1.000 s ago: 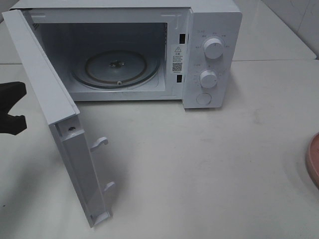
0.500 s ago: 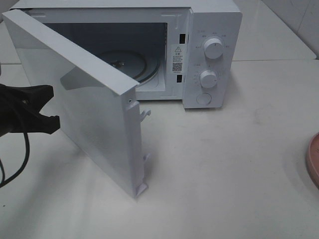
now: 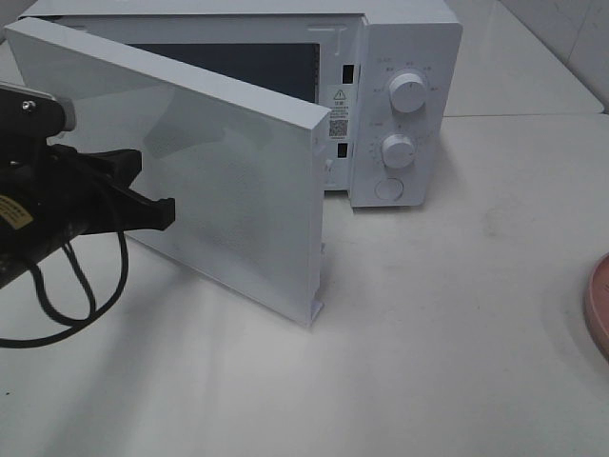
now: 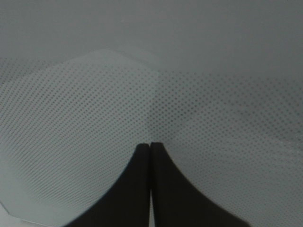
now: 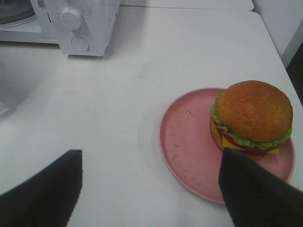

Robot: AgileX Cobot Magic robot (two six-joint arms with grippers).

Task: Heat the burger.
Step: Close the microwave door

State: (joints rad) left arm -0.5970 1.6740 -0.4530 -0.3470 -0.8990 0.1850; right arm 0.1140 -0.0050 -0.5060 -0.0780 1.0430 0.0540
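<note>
Worktop, white and bare in the middle, carries a white microwave at the back, its door standing partly ajar. Pink plate lies near the right edge, burger sitting on its far side. Left end effector, fingers pressed together, touches the door's outer face. Right end effector hangs spread wide above the plate, holding nothing.

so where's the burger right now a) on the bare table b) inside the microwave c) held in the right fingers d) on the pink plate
d, the burger sits on the pink plate, off to one side of it, with the right fingers open and not touching it.
</note>
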